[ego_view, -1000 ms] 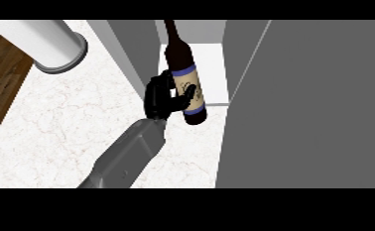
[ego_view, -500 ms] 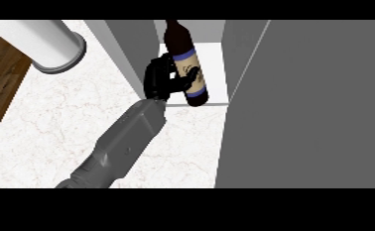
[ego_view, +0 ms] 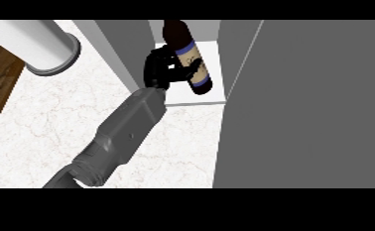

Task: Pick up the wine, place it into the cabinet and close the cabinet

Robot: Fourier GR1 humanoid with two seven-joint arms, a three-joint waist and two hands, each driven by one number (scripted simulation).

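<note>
The wine bottle [ego_view: 189,59] and the hand [ego_view: 162,70] curled around it are filling the narrow cabinet opening [ego_view: 209,98], which is squeezed between a grey side wall [ego_view: 117,46] and the open door [ego_view: 307,106].

Wine bottle [ego_view: 190,59]: dark glass, cream label with blue band, tilted, base toward viewer, inside cabinet [ego_view: 307,106] opening above white shelf floor. Cabinet: grey, door open at right.

White marble counter [ego_view: 51,121], brown wooden floor [ego_view: 9,76]
</note>
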